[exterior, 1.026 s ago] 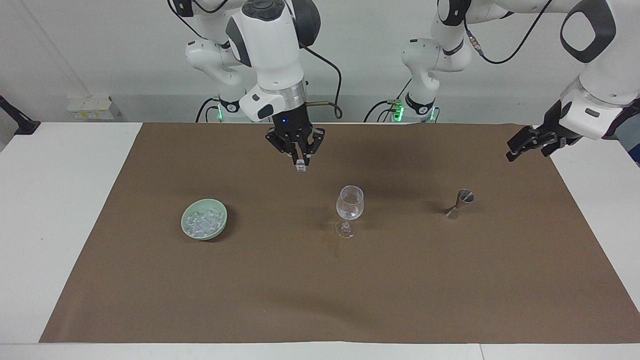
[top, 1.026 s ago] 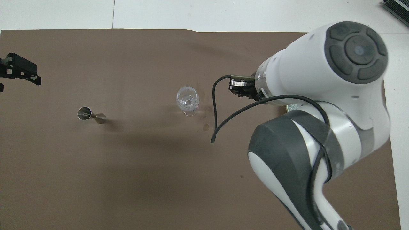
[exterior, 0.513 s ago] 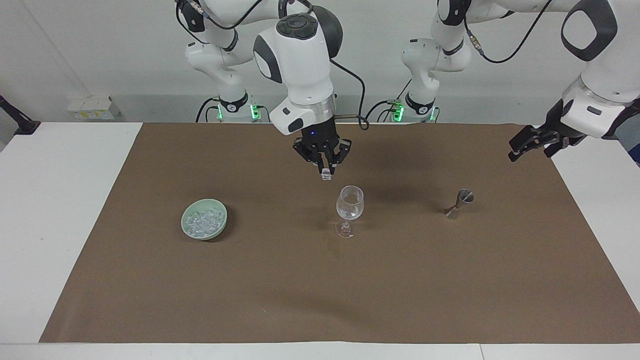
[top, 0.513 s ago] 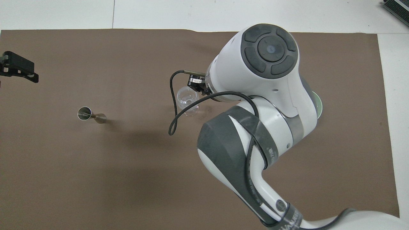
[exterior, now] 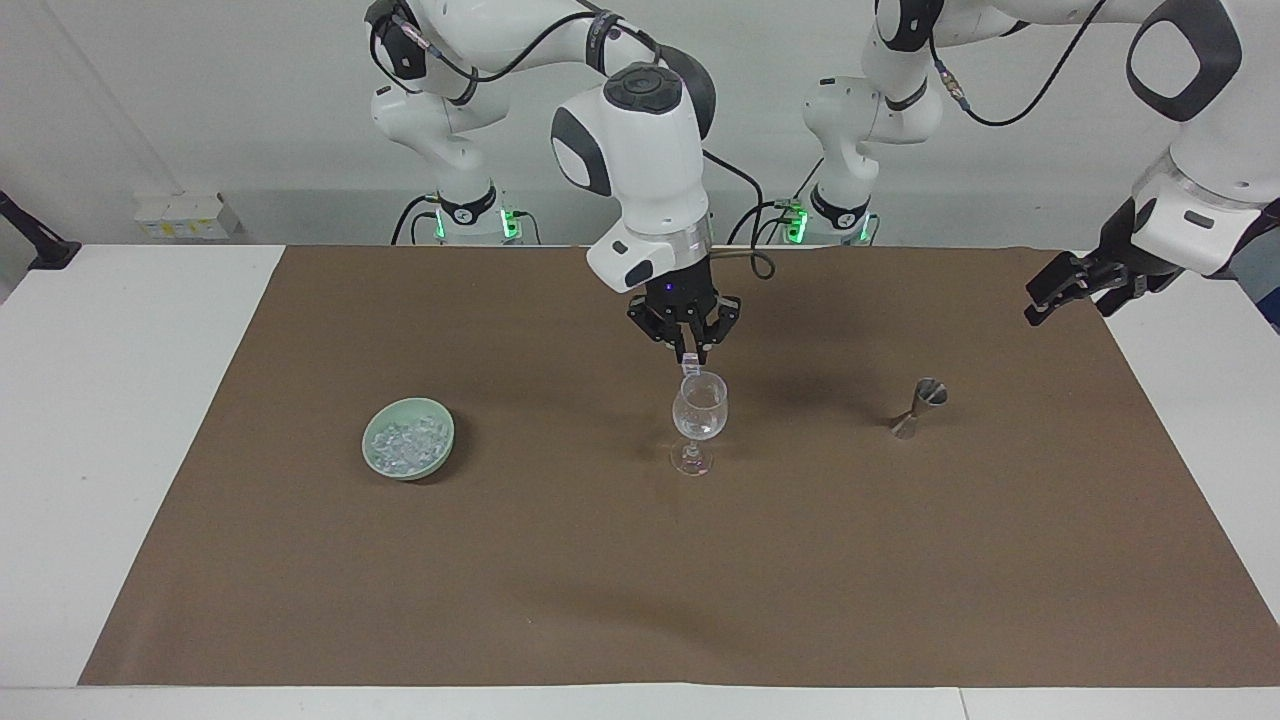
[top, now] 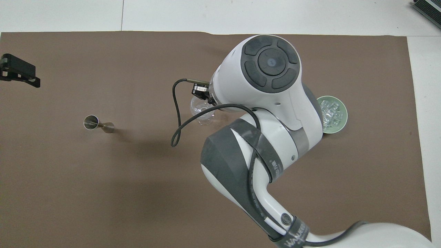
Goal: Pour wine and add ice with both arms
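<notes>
In the facing view, the right gripper (exterior: 691, 361) hangs just over the rim of the clear stemmed wine glass (exterior: 699, 420), which stands upright in the middle of the brown table mat (exterior: 640, 560). Its fingertips are pressed together on one small clear ice cube (exterior: 689, 367). The cube is probably light, hard and slippery, so a gentle pinch on two flat faces suits it; the glass looks thin and fragile. The rest of the ice (exterior: 406, 444) lies in the pale green bowl (exterior: 372, 462), toward the right arm's end. The left gripper (exterior: 1062, 290) waits, fingers spread and empty, over the mat's edge at its own end, away from the small metal jigger (exterior: 919, 406).

In the overhead view, the right arm and its gripper hide only part of the glass (top: 204, 119). The bowl (top: 341, 126) with ice (top: 331, 113) shows beside the arm, the jigger (top: 92, 122) well apart.
</notes>
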Robot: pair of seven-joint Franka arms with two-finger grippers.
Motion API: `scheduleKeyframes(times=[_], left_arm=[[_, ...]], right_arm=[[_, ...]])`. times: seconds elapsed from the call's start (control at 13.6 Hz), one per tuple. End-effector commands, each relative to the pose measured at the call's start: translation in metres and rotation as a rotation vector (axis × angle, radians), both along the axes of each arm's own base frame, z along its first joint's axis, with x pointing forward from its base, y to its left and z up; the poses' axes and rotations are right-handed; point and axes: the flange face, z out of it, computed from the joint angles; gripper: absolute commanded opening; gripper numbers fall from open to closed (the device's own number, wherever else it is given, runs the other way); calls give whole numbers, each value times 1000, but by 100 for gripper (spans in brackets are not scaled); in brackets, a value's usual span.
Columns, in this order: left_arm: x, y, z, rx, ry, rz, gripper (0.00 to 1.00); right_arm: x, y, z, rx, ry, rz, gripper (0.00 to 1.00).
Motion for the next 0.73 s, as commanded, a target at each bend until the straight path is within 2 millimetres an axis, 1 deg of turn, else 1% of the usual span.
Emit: scheduleKeyframes(times=[0.0,0.15,0.22,0.37,0.59,0.66], left_arm=[[-3,-1,4,14,-14,-19,100],[-4,-5,5,10,-16,-25,100],[-4,-6,5,6,-16,-27,100],[-4,-5,5,4,-16,-31,100],[-3,-7,5,7,-22,-32,100],[-3,-13,5,12,-20,-31,100]], right_arm=[[4,6,-12,-14,-37,-11,0],[4,7,-24,-14,-32,-6,0],[3,11,-30,-3,-47,-2,0],[-5,25,-37,2,-56,20,0],[-7,24,-47,-10,-46,29,0],[-8,25,-49,-17,-44,33,0]])
